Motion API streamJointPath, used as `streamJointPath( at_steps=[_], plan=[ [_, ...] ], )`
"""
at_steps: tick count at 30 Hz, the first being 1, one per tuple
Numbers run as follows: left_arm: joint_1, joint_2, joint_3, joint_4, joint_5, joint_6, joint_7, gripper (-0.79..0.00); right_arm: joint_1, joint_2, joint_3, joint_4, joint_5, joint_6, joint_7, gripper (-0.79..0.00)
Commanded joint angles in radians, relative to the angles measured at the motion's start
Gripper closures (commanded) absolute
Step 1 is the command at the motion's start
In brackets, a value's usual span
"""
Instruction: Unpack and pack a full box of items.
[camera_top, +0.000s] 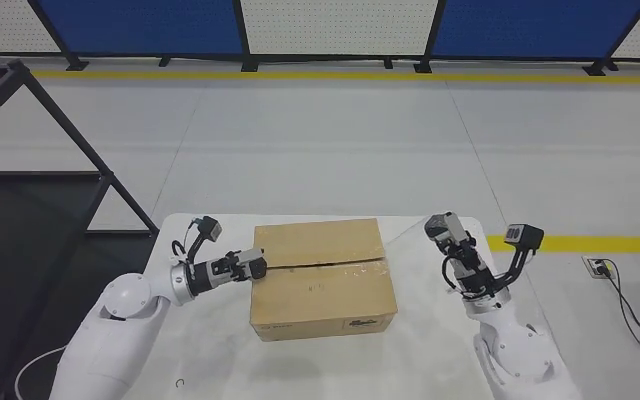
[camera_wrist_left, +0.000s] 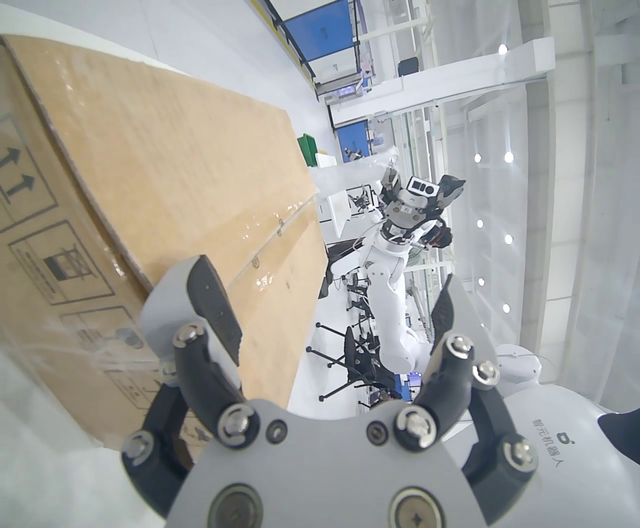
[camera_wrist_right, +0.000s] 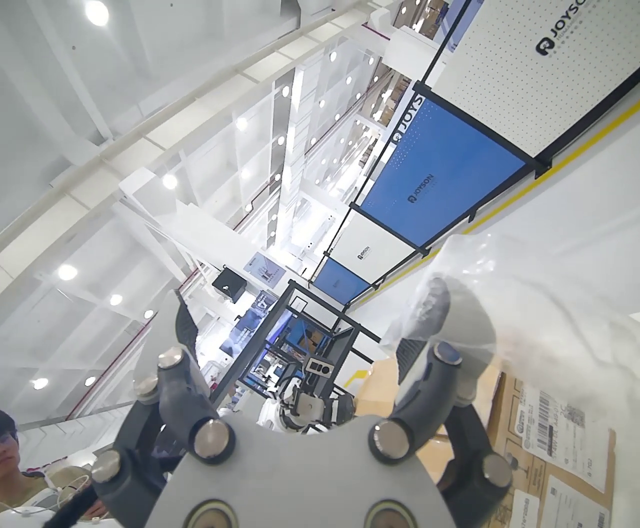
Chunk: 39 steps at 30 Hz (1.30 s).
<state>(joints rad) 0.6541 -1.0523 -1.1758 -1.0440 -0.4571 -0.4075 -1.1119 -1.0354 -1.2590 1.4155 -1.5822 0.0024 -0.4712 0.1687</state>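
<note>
A closed cardboard box (camera_top: 320, 290) stands in the middle of the white table, with a seam across its top. My left gripper (camera_top: 258, 268) is at the box's left end, level with the seam. In the left wrist view it (camera_wrist_left: 325, 285) is open, one finger (camera_wrist_left: 215, 305) over the top edge of the box (camera_wrist_left: 150, 165). My right gripper (camera_top: 437, 222) is raised beside the box's far right corner. It (camera_wrist_right: 310, 305) is open, and a wide sheet of clear plastic film clings to one finger (camera_wrist_right: 440, 310) and trails toward the box (camera_wrist_right: 525, 450).
Bare white table (camera_top: 420, 340) lies to the right of and in front of the box. A dark metal rack (camera_top: 60, 150) stands off the table's left side. A small dark ring (camera_top: 180, 383) lies near the table's front left edge.
</note>
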Motion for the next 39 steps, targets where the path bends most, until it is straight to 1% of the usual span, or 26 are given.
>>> streamJointPath(
  at_steps=[1,8,18,30,39],
  plan=[
    [0.006,0.002,-0.005,-0.006,-0.001,0.001,0.001,-0.785,0.004,-0.002,-0.006,-0.009,-0.028,0.014,-0.024,-0.785],
    [0.021,0.006,-0.022,-0.024,-0.003,0.005,-0.001,-0.785,0.019,-0.008,-0.029,-0.023,-0.057,0.039,-0.045,-0.785],
    [0.026,0.008,-0.032,-0.031,-0.008,0.012,0.005,-0.785,-0.004,-0.012,-0.056,-0.097,-0.097,0.046,-0.029,-0.785],
    [0.016,0.002,-0.02,-0.014,0.002,0.05,0.045,-0.785,-0.005,-0.018,-0.102,-0.126,-0.173,0.06,-0.024,-0.785],
    [0.016,0.002,-0.031,-0.003,-0.013,0.049,0.049,-0.785,-0.004,-0.024,-0.141,-0.165,-0.24,0.086,-0.023,-0.785]
  ],
)
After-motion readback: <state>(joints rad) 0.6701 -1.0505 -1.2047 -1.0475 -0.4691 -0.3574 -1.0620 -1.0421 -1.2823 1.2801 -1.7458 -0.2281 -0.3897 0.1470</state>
